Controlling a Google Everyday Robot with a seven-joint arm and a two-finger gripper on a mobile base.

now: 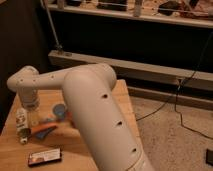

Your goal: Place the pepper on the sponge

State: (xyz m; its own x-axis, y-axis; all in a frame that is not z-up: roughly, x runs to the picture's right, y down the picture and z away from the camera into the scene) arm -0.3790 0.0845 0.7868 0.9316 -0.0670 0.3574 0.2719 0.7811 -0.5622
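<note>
Gripper (27, 123): low over the left of the table (67, 148), under the white arm (95, 105); its grip cannot be made out.
Pepper (41, 131): orange-red, lying on the table just right of the gripper.
Sponge (59, 110): blue, near the pepper, farther back.
Packet (45, 156): dark, by the front edge.

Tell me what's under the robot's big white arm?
A blue sponge and something orange-red peek out. The jaws hang by a little bottle. The arm hides the rest.
</note>
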